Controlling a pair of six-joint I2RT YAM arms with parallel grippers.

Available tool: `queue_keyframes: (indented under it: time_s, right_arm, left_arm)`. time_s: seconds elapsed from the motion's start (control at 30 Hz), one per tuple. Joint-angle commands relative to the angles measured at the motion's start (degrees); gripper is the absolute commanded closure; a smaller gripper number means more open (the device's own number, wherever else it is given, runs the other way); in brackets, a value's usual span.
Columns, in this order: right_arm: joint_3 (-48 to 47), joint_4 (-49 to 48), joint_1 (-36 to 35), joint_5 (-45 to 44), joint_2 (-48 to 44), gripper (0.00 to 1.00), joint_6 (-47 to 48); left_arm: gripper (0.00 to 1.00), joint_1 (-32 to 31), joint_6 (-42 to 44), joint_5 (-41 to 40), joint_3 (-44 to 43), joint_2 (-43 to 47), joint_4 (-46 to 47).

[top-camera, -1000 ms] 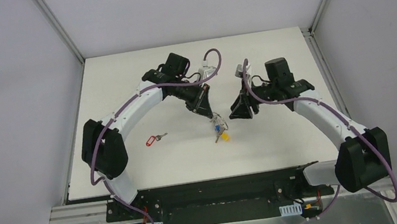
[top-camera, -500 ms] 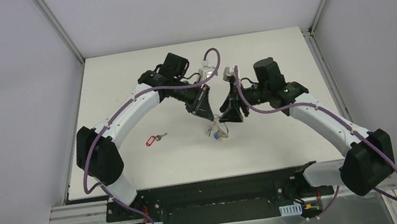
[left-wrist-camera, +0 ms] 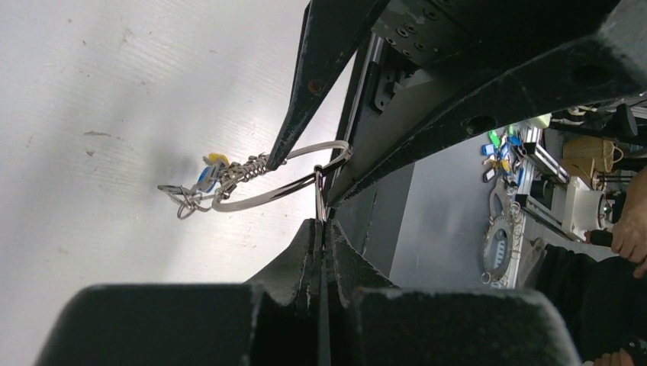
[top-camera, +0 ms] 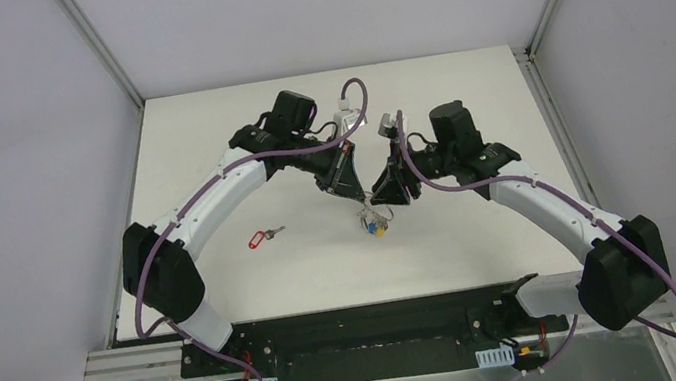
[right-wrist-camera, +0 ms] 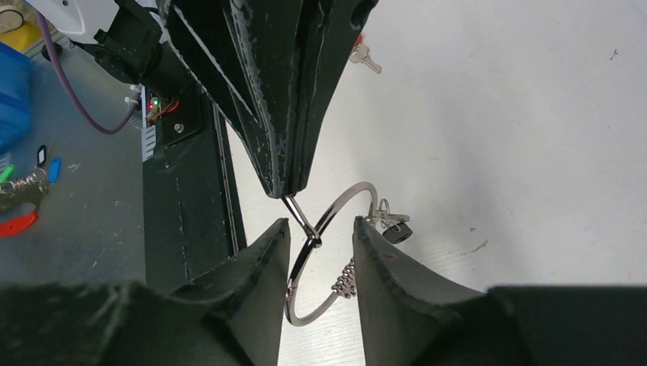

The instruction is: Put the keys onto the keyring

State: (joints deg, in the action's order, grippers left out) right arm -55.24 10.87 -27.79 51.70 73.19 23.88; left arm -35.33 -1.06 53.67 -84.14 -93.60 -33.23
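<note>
My left gripper is shut on the straight clasp end of the keyring and holds it well above the table. The thin silver keyring hangs out from my left gripper, its bunch with the blue and yellow tags at the far end. My right gripper straddles the keyring, one finger against each side of it. A black-tagged key hangs on the ring behind the right finger. The red-tagged key lies alone on the table to the left and also shows in the right wrist view.
The white table is bounded by grey walls and aluminium posts at the back corners. A black base rail runs along its near edge. Both arms arch inward, and their grippers meet at mid-table.
My right arm has swung left to meet the left gripper, and its jaws have come around the ring and narrowed. The ring and its bunch have shifted slightly left and up.
</note>
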Motion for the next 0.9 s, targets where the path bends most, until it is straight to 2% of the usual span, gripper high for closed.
queue_keyframes:
  time_s: [0.0,0.23,0.43,0.7,0.8,0.87]
  right_arm:
    - [-0.08,-3.67,-0.3,1.16,-0.15,0.63,-1.55]
    - [-0.14,-3.55,-0.4,3.36,0.48,0.8,-1.62]
    - [0.12,-3.58,-0.4,3.92,0.01,1.0,-1.54]
    - [-0.74,-3.91,0.53,6.34,-1.25,1.0,-3.46]
    - [-0.06,-6.89,0.88,6.94,-1.16,1.0,-4.46]
    - [0.5,-8.5,1.24,8.47,-1.07,1.0,-8.51]
  left_arm:
    - [1.0,-0.53,-0.97,2.19,0.5,2.81,1.74]
    - [1.0,-0.53,-1.55,2.29,0.32,2.89,2.38]
    - [1.0,-0.48,-1.24,2.51,0.2,3.29,2.49]
    - [1.0,0.75,-0.15,3.92,1.77,6.14,5.73]
    - [0.94,1.52,-1.55,3.87,3.14,7.82,9.2]
    - [0.87,1.86,-2.52,3.69,4.19,8.6,11.15]
